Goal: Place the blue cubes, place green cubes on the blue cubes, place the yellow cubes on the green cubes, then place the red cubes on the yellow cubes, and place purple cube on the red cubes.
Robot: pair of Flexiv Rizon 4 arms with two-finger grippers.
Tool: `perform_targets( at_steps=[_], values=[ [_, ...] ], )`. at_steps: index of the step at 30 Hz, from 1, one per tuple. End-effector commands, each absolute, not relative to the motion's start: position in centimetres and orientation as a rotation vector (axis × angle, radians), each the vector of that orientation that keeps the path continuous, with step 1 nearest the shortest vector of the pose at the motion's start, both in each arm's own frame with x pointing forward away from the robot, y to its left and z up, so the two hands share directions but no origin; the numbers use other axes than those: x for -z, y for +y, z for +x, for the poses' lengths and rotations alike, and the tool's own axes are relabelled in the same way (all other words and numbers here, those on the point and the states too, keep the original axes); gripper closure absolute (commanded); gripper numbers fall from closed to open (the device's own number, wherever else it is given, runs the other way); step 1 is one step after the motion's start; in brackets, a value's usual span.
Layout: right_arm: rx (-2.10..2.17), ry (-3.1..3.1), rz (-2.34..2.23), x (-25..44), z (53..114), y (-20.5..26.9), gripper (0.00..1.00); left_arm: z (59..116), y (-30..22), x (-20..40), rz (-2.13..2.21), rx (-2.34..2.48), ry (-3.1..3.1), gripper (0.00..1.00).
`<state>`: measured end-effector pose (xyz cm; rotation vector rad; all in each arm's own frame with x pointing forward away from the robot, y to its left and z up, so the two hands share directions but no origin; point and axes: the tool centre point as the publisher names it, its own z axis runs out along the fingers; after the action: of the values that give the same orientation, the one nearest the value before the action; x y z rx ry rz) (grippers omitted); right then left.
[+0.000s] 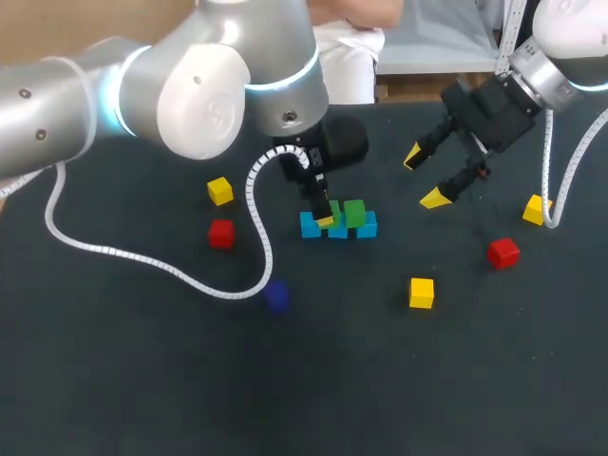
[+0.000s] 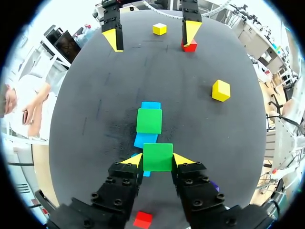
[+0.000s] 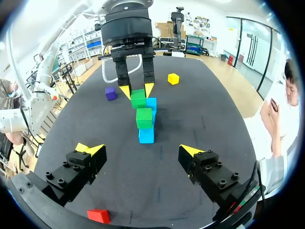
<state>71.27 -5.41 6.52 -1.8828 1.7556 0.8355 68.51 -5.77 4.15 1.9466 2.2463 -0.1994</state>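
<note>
Possibly a tipped green cube

One green cube (image 2: pixel 157 157) is gripped in the left end effector (image 3: pixel 137 90) just above the blue cubes (image 1: pixel 311 226). If released off centre, it could be tipped onto the desk (image 1: pixel 142 380). The right end effector (image 1: pixel 426 178) is seen open.

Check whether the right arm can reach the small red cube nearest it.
Probably yes: the right gripper hangs open and empty, and the small red cube sits alone close by, with nothing over or against it.
</note>
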Motion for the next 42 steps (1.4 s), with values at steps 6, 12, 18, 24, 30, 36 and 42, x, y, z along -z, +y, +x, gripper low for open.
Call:
perform_targets(
  at_steps=[6, 12, 18, 24, 30, 36, 42],
  values=[
    [-0.834, 1.755, -1.881, -6.53, 71.19, -5.42, 0.0, 68.7, -5.67, -3.74, 1.94, 0.2, 2.253, 1.0],
    [-0.834, 1.755, -1.881, -6.53, 71.19, -5.42, 0.0, 68.82, -5.55, -3.69, 1.931, 0.195, 2.253, 1.0],
    [-0.834, 1.755, -1.881, -6.53, 71.19, -5.42, 0.0, 69.18, -5.51, -3.97, 1.926, 0.184, 2.246, 1.0],
    [-0.834, 1.755, -1.881, -6.53, 71.19, -5.42, 0.0, 69.39, -5.59, -3.84, 1.931, 0.185, 2.241, 1.0],
    [-0.834, 1.755, -1.881, -6.53, 71.19, -5.42, 0.0, 69.26, -5.6, -3.53, 1.932, 0.193, 2.243, 1.0],
    [-0.834, 1.755, -1.881, -6.53, 71.19, -5.42, 0.0, 69.2, -5.53, -3.4, 1.926, 0.198, 2.246, 1.0],
    [-0.834, 1.755, -1.881, -6.53, 71.19, -5.42, 0.0, 69.31, -5.52, -3.44, 1.923, 0.192, 2.242, 1.0]
  ],
)
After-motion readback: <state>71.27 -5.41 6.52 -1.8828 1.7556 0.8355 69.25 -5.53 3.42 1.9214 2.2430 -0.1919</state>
